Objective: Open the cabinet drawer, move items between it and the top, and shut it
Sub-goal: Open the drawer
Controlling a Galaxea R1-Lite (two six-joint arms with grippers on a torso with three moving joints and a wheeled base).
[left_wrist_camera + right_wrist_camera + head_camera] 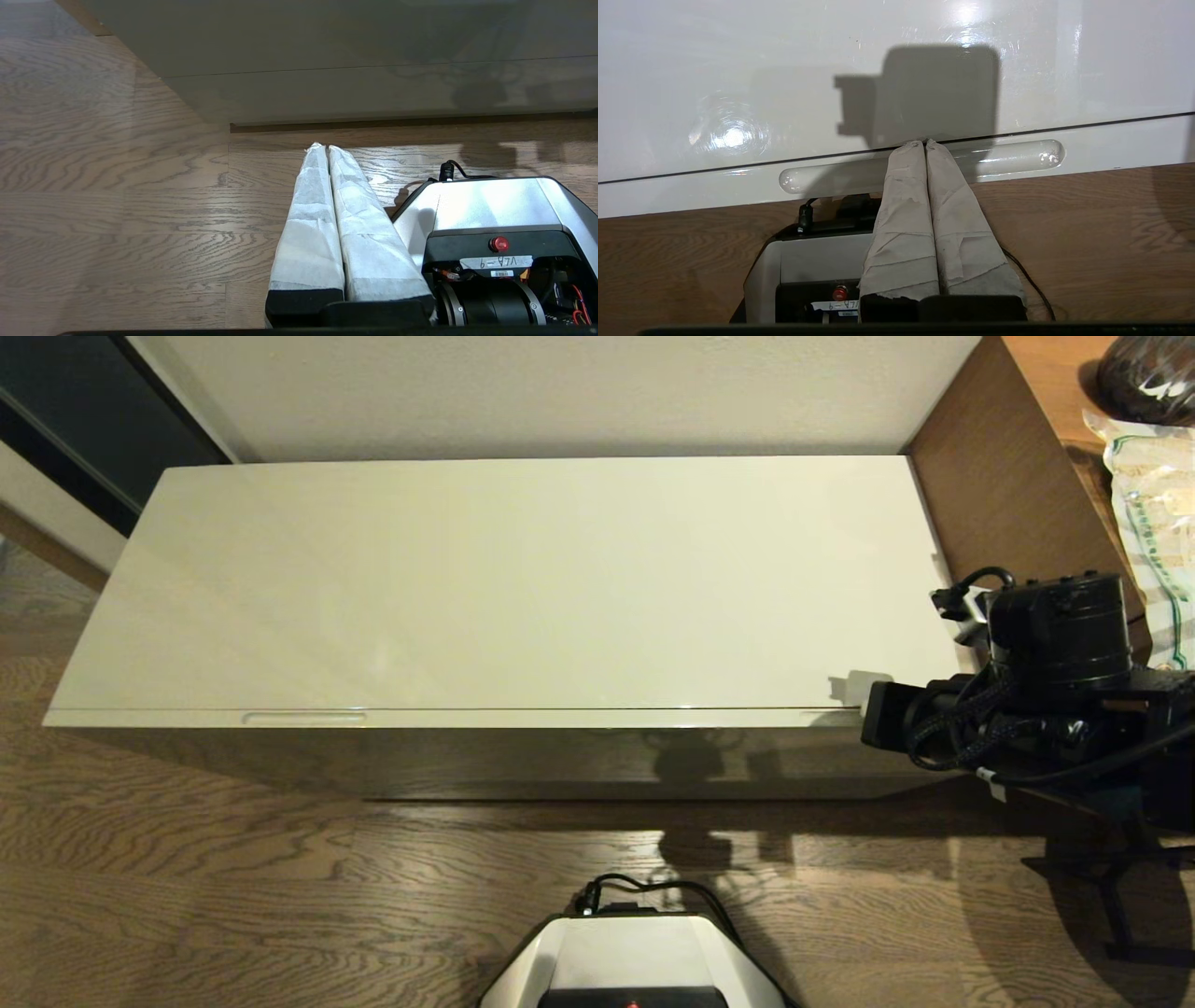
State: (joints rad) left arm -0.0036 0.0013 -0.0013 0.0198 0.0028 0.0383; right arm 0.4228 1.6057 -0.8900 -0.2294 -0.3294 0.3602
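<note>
The top (504,579) of the low cabinet is a wide flat panel, and a gripper can pass above it from end to end. At its right end the brown side wall of the desk (990,476) rises and blocks the way. The cabinet drawer (560,717) sits flush under the top, with only a thin seam between them. The right gripper (924,143) has its fingers (906,196) pressed together, tips at the right notch (1008,161). The wooden floor (233,877) before the cabinet gives free room, except the robot's base (635,952).

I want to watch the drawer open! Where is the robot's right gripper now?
The right gripper is at the right end of the cabinet drawer, its shut fingertips at the slim notch along the drawer's upper edge, just below the top.
</note>
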